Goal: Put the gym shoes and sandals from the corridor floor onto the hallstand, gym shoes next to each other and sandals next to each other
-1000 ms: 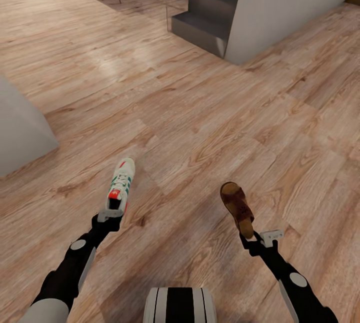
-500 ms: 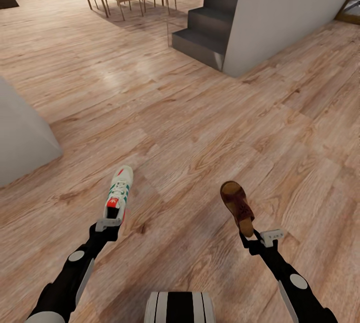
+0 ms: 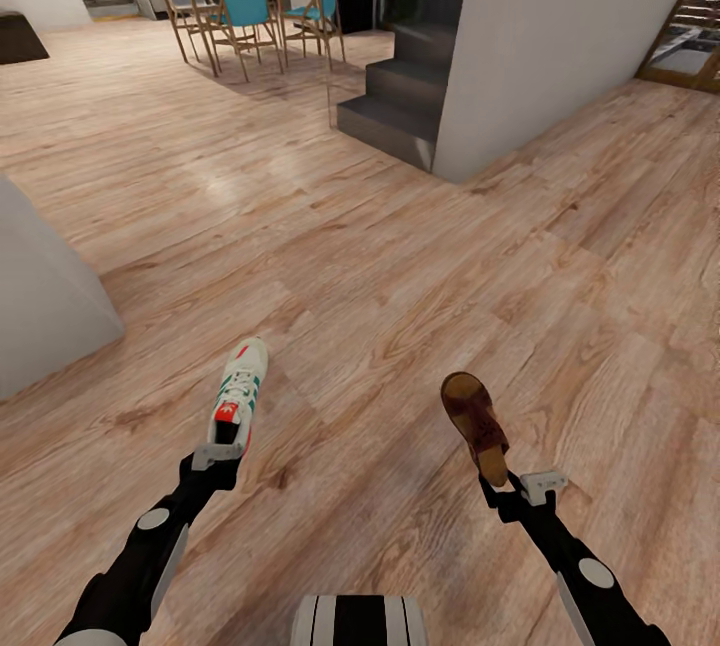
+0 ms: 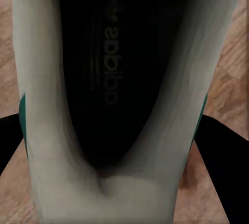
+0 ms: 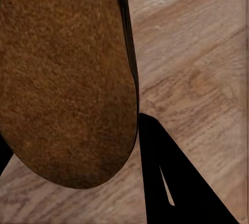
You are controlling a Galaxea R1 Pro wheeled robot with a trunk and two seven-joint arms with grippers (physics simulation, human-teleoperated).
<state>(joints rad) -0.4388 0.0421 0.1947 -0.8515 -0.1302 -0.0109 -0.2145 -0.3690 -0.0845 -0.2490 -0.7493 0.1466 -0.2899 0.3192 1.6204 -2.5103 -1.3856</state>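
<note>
The left gripper [image 3: 222,453] has its jaws clamped on the heel end of a gym shoe [image 3: 239,391], which sticks out forward over the corridor floor [image 3: 400,276]; in the left wrist view the shoe's dark opening [image 4: 111,78] sits between the two black fingers [image 4: 223,161]. With a hold that far back, the long toe end could probably sag or twist loose if the base turns sharply. To the right, the right gripper [image 3: 512,488] has its jaws closed on the end of a brown sandal [image 3: 477,423], and the right wrist view shows the sandal's sole [image 5: 62,78] pressed against a finger [image 5: 171,182]. That pinch looks thin, so a jolt could likely drop the sandal back onto the floor. The hallstand is not visible here, so the robot must probably travel while carrying both.

The floor is light brown wood-grain planking. A pale wall corner [image 3: 40,296] stands at the left, a dining table with blue chairs [image 3: 245,1] at the back, dark steps [image 3: 395,106] beside a white wall [image 3: 560,26], and a slatted doorway [image 3: 690,36] at far right.
</note>
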